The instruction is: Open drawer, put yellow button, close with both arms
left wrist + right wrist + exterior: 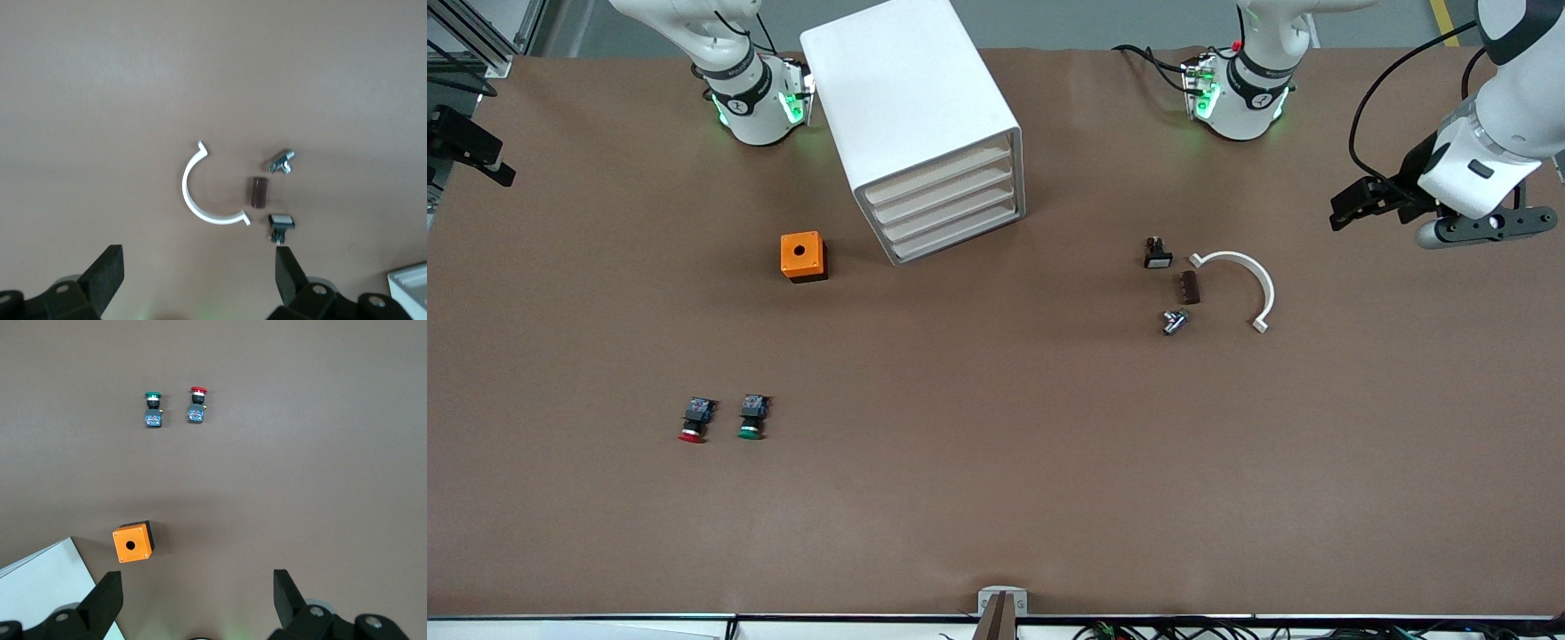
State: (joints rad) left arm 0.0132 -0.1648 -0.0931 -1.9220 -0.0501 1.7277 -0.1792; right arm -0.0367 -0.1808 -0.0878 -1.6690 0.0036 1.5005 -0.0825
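Note:
The white cabinet (911,98) stands near the right arm's base, and its corner shows in the right wrist view (47,577). Its uppermost drawer (938,171) is shut, like the three below it. The yellow button shows in the front and right wrist views. My left gripper (1352,206) hangs open and empty in the air over the left arm's end of the table; in the left wrist view (197,257) its jaws stand wide apart. My right gripper (480,151) shows only at the view's edge, over the right arm's end. It is open and empty in the right wrist view (197,581).
The yellow button sits beside the cabinet. A red-capped button (694,420) and a green-capped button (751,418) lie nearer the camera. A white curved clamp (1240,280), a white-capped switch (1158,253), a brown block (1190,287) and a metal part (1174,322) lie toward the left arm's end.

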